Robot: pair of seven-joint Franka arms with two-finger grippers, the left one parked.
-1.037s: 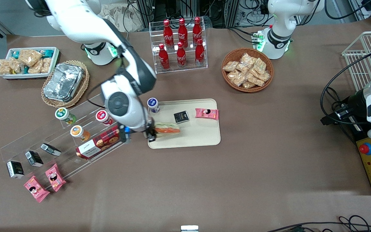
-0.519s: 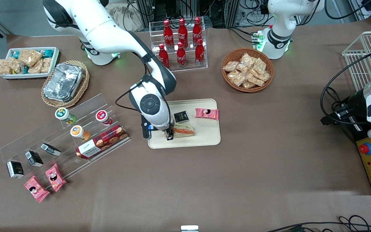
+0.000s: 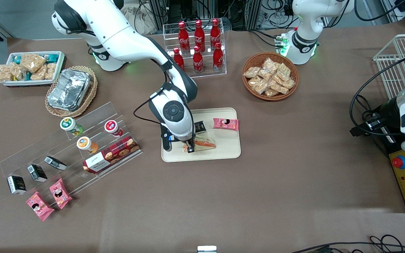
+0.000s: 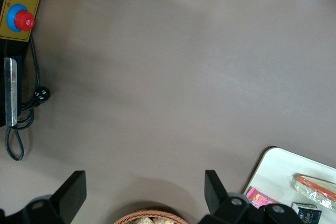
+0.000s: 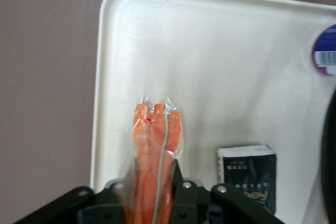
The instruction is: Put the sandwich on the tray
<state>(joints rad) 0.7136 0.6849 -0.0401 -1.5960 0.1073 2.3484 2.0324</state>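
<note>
Moved further over the tray (image 3: 223, 153) since 0.5 s ago: claw (image 3: 189, 147) with sandwich (image 3: 205, 143) now sits nearer the tray's middle.
Claw is opening around the sandwich, wedge sticking out toward the parked arm's end, low over the tray; contact with it can't be told. Wrist view shows orange filling (image 5: 156, 156) between the fingers and a black packet (image 5: 247, 174) beside it; front view adds the pink packet (image 3: 225, 123) on the tray, worktop (image 3: 258, 196) around.
</note>
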